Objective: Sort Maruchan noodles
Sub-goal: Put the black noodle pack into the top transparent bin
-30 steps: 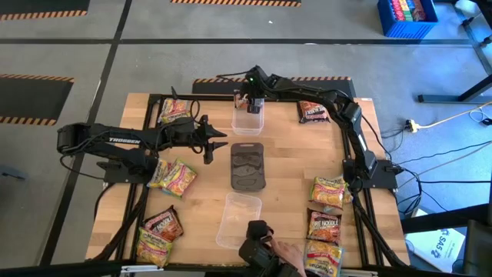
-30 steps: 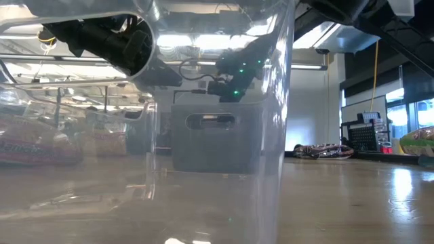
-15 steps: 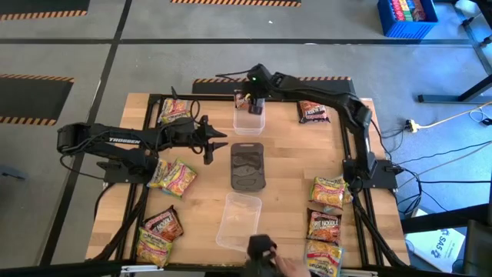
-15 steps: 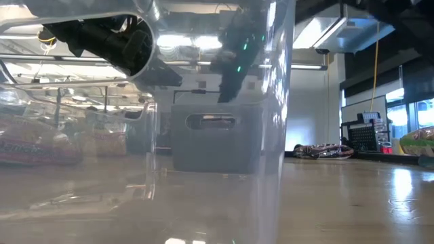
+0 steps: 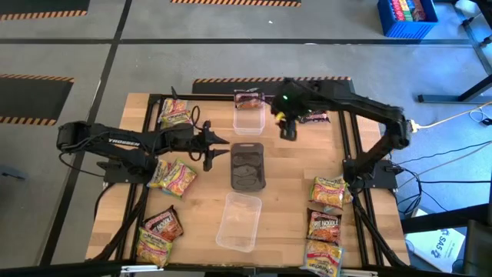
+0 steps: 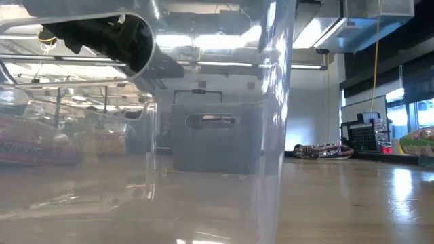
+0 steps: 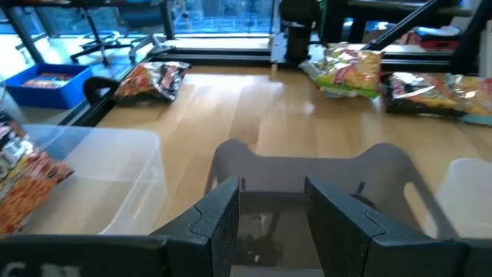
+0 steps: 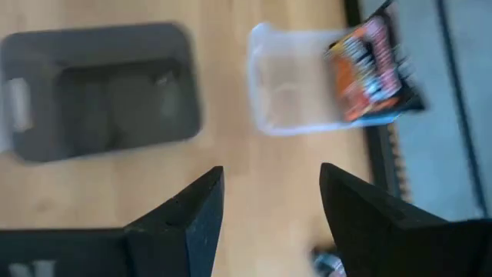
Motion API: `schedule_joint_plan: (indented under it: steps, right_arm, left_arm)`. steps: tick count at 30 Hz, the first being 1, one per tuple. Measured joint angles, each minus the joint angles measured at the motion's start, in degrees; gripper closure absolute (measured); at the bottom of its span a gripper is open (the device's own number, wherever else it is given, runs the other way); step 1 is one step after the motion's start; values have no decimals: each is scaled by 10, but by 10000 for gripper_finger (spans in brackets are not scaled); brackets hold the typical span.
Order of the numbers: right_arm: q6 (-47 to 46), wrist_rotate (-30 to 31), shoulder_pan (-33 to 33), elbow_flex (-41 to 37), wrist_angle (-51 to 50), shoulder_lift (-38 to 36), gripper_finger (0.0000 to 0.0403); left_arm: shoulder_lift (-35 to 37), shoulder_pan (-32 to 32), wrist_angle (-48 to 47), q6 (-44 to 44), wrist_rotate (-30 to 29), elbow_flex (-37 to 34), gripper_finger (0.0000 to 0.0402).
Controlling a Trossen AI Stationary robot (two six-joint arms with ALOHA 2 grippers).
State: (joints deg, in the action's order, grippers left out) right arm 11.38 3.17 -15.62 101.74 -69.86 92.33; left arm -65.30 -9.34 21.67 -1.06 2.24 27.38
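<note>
A light wooden table fills the middle of the overhead view, with a dark arm reaching in from each side. Down its centre run three containers in a line: a clear plastic tray at the far edge, a dark grey rectangular bin in the middle, and a second clear tray near the front edge. One dark brown-red noodle packet lies tilted over the far rim of the far tray, partly inside it and partly hanging out. The other noodle packets lie loose around the table: one at the far left corner, a pair beside the left arm's base, two at the near left corner, one dark packet at the far right under the right arm, and three in a column down the right side. The left gripper hovers just left of the grey bin, pointing towards it, its jaws spread a little and holding nothing. The right gripper hangs above bare table to the right of the far tray, between that tray and the dark packet, its jaws spread and empty.
</note>
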Motion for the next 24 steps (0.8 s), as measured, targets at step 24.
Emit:
schedule_joint_plan:
  steps: [24]
  right_arm:
    - [-101,7,-213,-421,242,-224,205]
  left_arm:
    - [0,28,26,9,-31,0,261]
